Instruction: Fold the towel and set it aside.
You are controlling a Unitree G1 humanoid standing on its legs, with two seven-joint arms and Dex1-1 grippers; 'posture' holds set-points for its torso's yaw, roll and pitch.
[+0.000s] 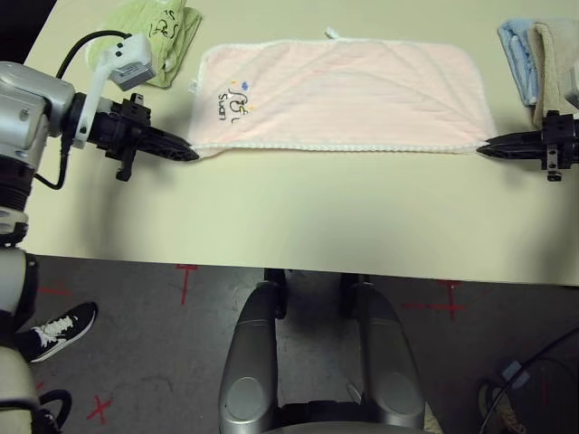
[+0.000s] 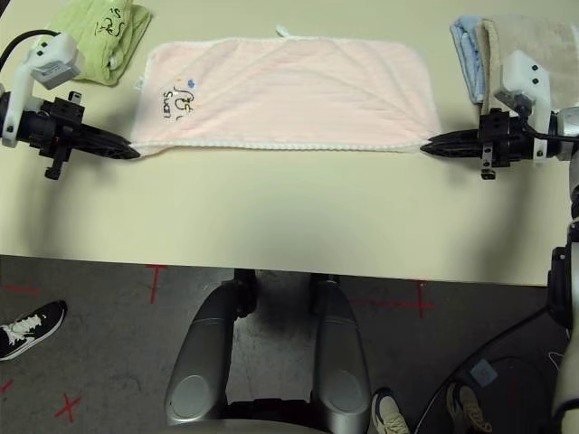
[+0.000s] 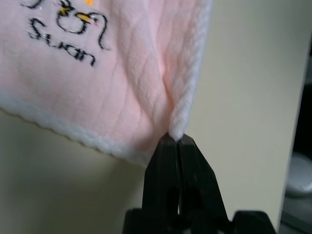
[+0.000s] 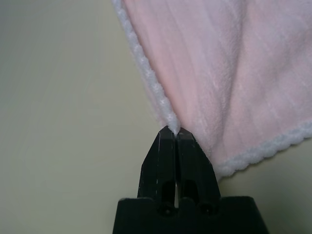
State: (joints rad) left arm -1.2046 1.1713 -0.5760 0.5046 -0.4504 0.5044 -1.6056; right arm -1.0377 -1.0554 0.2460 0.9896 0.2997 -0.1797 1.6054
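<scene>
The towel (image 1: 344, 95) lies flat on the table (image 1: 298, 226), unfolded, its near edge stretched taut between the two arms. Left gripper (image 1: 187, 151) has its jaws pressed together on the towel's near corner at the embroidered end; right gripper (image 2: 427, 143) pinches the opposite near corner — that matched pull looks meant to keep the towel square. Beyond the towel's left end sits a green towel (image 1: 154, 36), beyond its right end, blue and beige towels (image 1: 536, 56) — a fold likely follows.

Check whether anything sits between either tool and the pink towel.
Nothing visible does. The left tool and right tool are each shut on a near corner of the towel, still unfolded on the table.
</scene>
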